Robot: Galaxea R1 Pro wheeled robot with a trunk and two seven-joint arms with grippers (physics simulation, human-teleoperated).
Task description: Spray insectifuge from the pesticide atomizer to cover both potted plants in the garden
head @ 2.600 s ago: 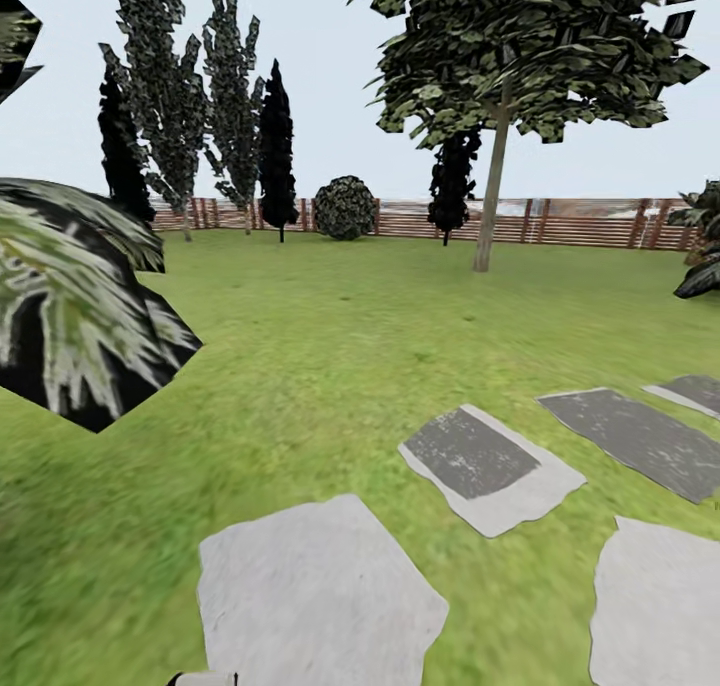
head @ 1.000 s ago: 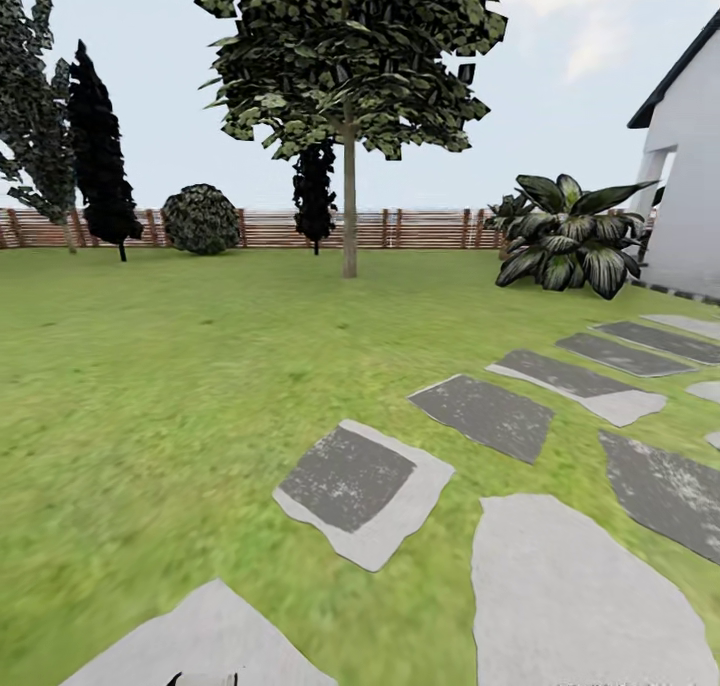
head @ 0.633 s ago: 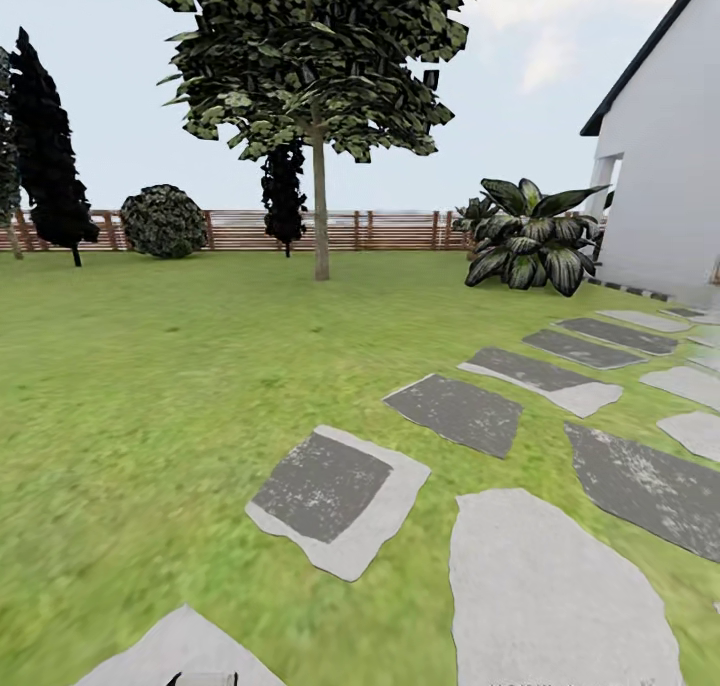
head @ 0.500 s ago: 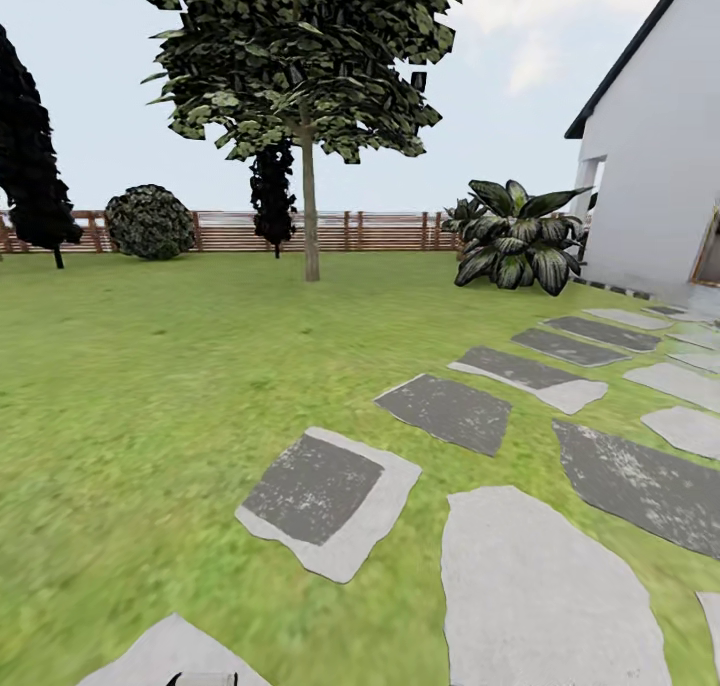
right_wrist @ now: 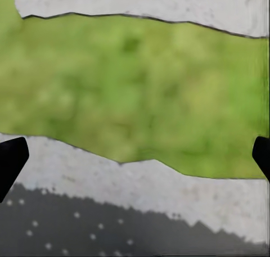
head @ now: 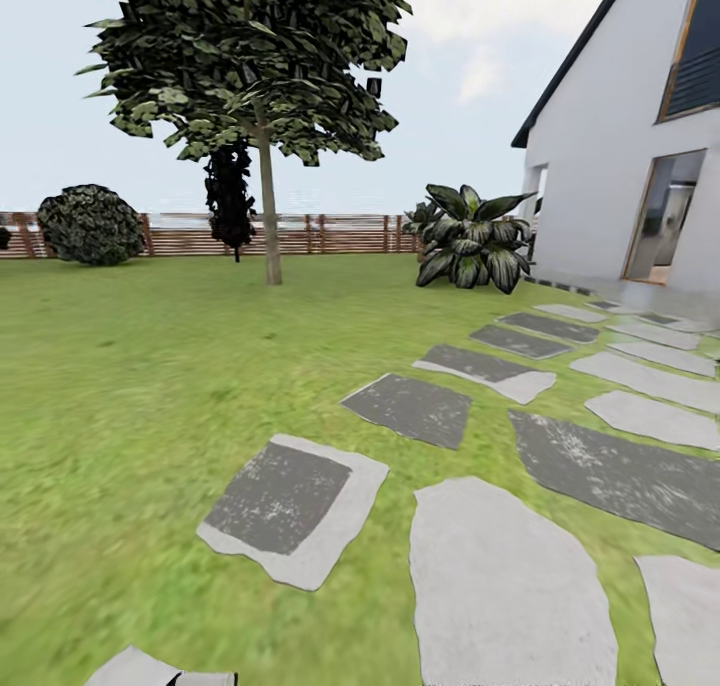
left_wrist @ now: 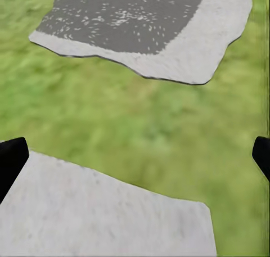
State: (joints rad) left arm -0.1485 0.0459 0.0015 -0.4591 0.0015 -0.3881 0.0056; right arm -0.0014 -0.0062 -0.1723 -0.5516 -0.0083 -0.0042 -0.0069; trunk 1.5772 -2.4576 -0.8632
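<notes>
I am in the garden, on a green lawn (head: 150, 386) crossed by grey stepping stones (head: 290, 506). The pesticide atomizer and the potted plants are out of view. My left gripper (left_wrist: 135, 156) is open above grass and the edge of a pale stone, its dark fingertips (left_wrist: 11, 158) far apart with nothing between them. Over a strip of grass between two stones, my right gripper (right_wrist: 135, 158) is also open and empty.
A thin-trunked tree (head: 268, 226) stands ahead at the left, with a round bush (head: 90, 224) and a brown slat fence (head: 330, 234) behind it. A large broad-leaved plant (head: 470, 241) grows by the white house (head: 600, 186), whose doorway (head: 665, 216) is at the right. The stones lead towards it.
The camera has turned to the right: the tree and bush have slid left in the picture, and the house with its doorway has come into view.
</notes>
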